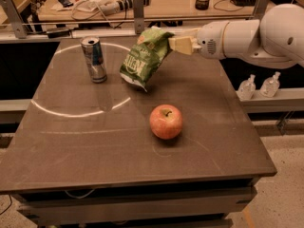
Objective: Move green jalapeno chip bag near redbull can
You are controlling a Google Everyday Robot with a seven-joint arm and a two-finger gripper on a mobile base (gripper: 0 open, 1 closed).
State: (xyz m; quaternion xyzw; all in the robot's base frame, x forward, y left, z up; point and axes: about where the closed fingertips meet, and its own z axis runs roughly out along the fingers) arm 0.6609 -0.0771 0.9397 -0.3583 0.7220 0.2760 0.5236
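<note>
The green jalapeno chip bag (144, 58) hangs tilted in the air above the dark table (85, 146), held by its top right corner. My gripper (172, 42) comes in from the right on a white arm and is shut on the bag's upper edge. The redbull can (94, 59) stands upright at the table's back left, a short gap to the left of the bag. The bag's lower corner hangs just above the table top, between the can and the apple.
A red-yellow apple (166, 121) sits near the table's middle, in front of the bag. A bright ring of light (71, 113) lies on the table's left half. Two small clear bottles (259, 85) stand off the table's right side. A cluttered desk (156, 1) runs behind.
</note>
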